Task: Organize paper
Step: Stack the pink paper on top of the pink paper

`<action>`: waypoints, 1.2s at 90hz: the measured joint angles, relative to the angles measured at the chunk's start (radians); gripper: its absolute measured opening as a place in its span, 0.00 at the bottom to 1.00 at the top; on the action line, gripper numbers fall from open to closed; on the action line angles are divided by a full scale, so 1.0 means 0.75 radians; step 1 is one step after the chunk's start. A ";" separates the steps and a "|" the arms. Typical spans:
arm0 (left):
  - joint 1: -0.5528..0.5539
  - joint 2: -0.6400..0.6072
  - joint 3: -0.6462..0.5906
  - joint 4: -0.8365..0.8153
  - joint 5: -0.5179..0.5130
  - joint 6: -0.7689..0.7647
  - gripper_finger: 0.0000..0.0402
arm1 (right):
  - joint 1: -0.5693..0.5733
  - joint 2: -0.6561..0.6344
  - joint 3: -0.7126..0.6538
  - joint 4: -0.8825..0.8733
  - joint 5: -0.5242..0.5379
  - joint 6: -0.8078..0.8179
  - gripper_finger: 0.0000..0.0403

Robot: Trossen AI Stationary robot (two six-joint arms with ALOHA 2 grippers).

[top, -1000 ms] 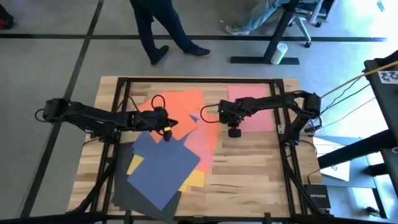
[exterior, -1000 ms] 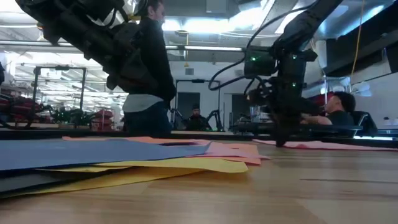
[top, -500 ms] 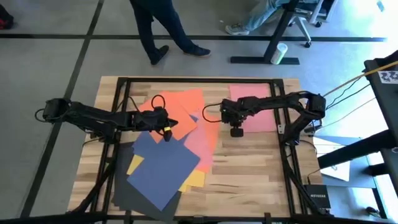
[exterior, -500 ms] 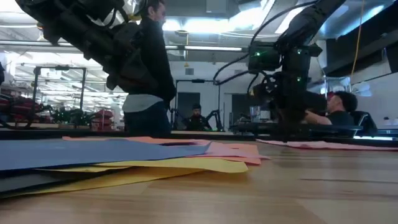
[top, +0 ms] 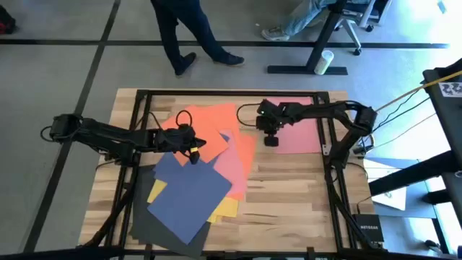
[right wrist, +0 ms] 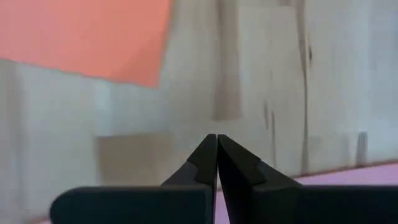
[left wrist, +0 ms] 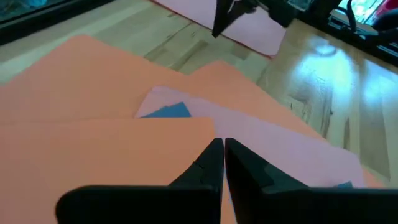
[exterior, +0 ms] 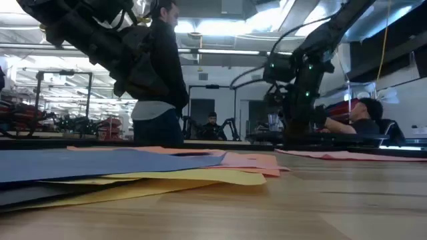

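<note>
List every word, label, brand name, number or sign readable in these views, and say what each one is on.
"NETGEAR", only just readable: white lettering on the black box on the table's right corner, high view.
Unreadable: yellow tag with dark marks at the right edge, high view.
Blurred: room signs in the low view.
No text on the paper or either arm.

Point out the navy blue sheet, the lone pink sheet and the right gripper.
Navy blue sheet (top: 189,193), high view, its middle.
Lone pink sheet (top: 303,136), high view, bare part beside the arm.
Right gripper (top: 271,141), high view, its fingertips.
</note>
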 joint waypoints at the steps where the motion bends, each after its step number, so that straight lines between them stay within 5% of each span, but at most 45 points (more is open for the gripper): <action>1: 0.000 0.000 0.000 0.000 0.000 -0.001 0.00 | -0.003 0.003 0.000 0.000 -0.001 -0.001 0.00; 108: 0.000 0.000 0.000 -0.001 0.000 -0.009 0.00 | -0.142 0.048 0.004 0.013 0.117 0.080 0.00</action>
